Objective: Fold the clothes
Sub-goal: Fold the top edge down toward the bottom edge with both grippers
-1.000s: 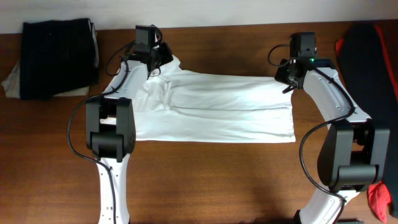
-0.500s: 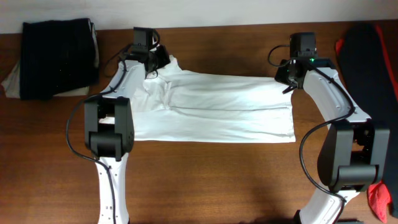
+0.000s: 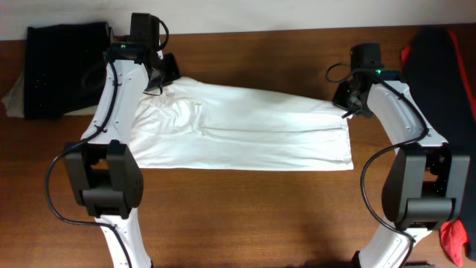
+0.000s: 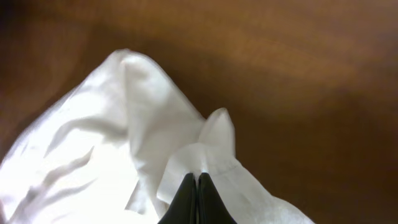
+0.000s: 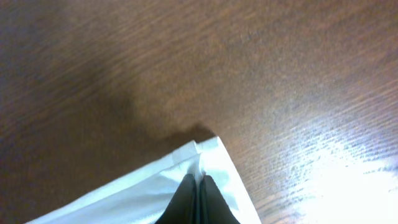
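The white garment (image 3: 245, 130) looks thin, light and limp. It should sag and wrinkle wherever it is not supported, and a loose pinch may slip off so fine a cloth. The hemmed corners and doubled edges therefore look like the best places to hold it, since the fabric is thicker there. It lies spread across the middle of the worktop (image 3: 245, 216) in the overhead view, smooth toward the right and rumpled toward the upper left. At that rumpled upper-left end, the left gripper (image 4: 198, 177) has its jaws pressed together on a small raised fold of the cloth, with the rest falling away below and to the left in the wrist view. At the upper-right corner, the right gripper (image 5: 198, 179) has its jaws closed on the hemmed corner itself, bare wood all around above it. A pile of dark folded clothes (image 3: 71, 67) sits apart at the upper left.
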`<act>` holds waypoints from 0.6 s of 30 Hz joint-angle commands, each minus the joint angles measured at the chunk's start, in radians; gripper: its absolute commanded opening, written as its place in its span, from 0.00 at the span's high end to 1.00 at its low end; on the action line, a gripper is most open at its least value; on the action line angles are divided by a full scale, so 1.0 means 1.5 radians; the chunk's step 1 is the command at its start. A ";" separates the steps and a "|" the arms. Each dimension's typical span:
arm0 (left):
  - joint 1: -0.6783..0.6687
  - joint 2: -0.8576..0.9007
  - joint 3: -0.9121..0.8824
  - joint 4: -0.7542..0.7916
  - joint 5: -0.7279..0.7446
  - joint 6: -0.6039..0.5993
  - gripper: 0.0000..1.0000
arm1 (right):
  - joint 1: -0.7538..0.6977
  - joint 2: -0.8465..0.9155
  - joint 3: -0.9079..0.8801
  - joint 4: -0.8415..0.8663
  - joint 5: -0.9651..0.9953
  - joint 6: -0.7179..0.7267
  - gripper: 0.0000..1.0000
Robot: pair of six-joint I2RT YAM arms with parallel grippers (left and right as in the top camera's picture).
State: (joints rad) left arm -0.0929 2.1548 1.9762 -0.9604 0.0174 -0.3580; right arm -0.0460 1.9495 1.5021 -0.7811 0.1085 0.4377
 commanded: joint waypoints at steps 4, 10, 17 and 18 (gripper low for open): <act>0.004 -0.016 0.004 -0.137 -0.063 0.013 0.99 | -0.018 -0.049 0.006 -0.064 -0.076 0.008 0.96; 0.004 -0.016 -0.051 -0.206 -0.065 0.013 0.99 | -0.016 -0.075 0.005 -0.163 -0.151 0.008 0.96; 0.004 -0.016 -0.198 -0.175 -0.065 0.013 0.84 | 0.026 -0.074 -0.050 -0.192 -0.152 0.008 0.75; 0.004 -0.016 -0.213 -0.173 -0.065 0.013 0.81 | 0.036 -0.074 -0.064 -0.187 -0.152 0.005 0.64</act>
State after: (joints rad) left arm -0.0921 2.1540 1.7237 -1.2301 -0.0647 -0.3508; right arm -0.0360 1.8576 1.4563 -1.0660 -0.1070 0.4469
